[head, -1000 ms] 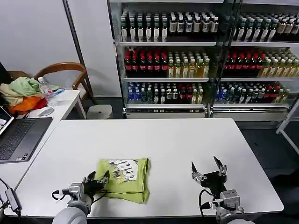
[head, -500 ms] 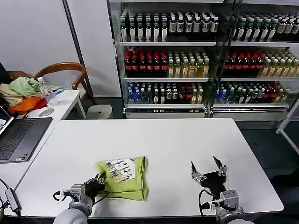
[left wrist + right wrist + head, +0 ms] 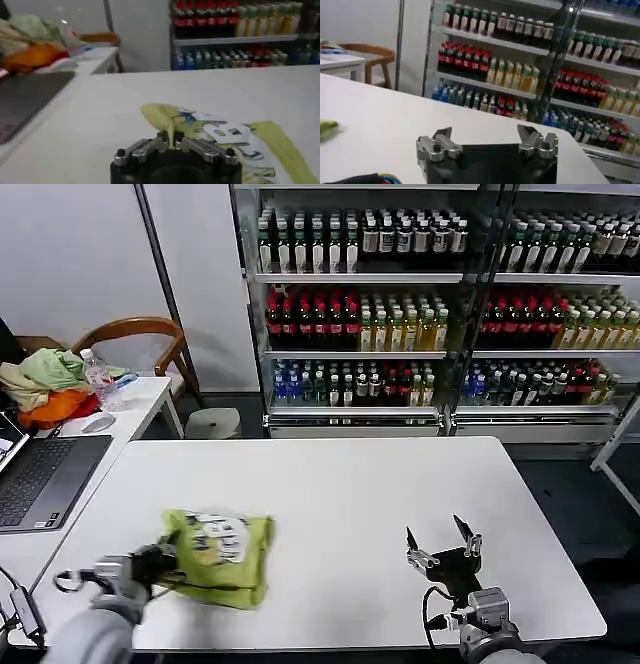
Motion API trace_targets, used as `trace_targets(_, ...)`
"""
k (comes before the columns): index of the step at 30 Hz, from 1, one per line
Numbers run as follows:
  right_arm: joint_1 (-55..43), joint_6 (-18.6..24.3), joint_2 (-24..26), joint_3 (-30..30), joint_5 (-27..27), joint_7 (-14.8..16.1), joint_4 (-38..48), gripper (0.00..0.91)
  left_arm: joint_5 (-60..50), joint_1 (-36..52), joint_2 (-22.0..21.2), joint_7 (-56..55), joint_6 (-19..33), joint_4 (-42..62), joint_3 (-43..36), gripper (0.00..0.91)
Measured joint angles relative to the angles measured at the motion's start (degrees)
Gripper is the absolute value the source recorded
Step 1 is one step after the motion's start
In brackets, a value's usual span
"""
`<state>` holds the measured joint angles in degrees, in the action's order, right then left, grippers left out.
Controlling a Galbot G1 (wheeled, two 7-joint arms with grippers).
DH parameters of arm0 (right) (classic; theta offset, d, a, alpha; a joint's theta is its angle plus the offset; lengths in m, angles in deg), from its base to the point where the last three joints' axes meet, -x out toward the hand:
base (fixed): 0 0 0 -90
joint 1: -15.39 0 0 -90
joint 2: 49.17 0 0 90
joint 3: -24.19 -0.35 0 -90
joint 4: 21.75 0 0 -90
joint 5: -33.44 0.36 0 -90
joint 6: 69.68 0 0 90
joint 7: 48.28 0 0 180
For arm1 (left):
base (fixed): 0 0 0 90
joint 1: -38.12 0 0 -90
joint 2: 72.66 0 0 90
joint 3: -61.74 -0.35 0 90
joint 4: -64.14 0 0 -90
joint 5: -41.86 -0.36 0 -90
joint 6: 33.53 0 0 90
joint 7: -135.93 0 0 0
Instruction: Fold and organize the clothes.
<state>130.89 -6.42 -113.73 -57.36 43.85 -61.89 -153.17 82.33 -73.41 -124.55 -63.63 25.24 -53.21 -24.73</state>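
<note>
With our left gripper (image 3: 171, 145) pinched on the folded shirt (image 3: 218, 552) at the table's (image 3: 350, 494) near left, we should lift its edge and move it left, right gripper (image 3: 440, 545) idle, open.

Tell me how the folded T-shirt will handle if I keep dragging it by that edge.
Likely floppy: the T-shirt bunches where the left end effector pinches it. Probably light, sliding easily over the smooth table. The folds may come loose.
</note>
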Motion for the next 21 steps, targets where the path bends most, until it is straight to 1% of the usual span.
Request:
trace_targets(7, -1.2, 0.1, 0.2, 1.1, 0.2, 0.0, 0.4, 0.907, 2.3, -4.8, 7.9, 2.1, -0.9, 2.6, 13.7, 0.040)
trace_targets(11, -1.3, 0.1, 0.2, 1.2, 0.1, 0.0, 0.5, 0.907, 2.7, -6.1, 9.8, 2.2, -1.2, 1.7, 17.9, 0.040)
trace_targets(13, -1.2, 0.0, 0.2, 1.2, 0.1, 0.0, 0.5, 0.907, 2.1, -6.5, 9.8, 2.1, -1.3, -0.2, 18.3, 0.040)
trace_targets(16, -1.0, 0.0, 0.0, 1.1, -0.2, 0.0, 0.2, 0.907, -0.5, -6.6, 8.1, 1.7, -1.3, -4.1, 16.5, 0.040)
trace_targets(19, -0.5, 0.0, -0.2, 0.7, -0.4, 0.0, -0.1, 0.907, -6.1, -6.6, 5.0, 1.6, -1.3, -7.1, 11.7, 0.040)
trace_targets(21, -0.3, -0.1, -0.2, 0.5, -0.5, 0.0, -0.2, 0.907, -10.8, -6.3, 2.5, 1.8, -1.0, -8.2, 6.8, 0.040)
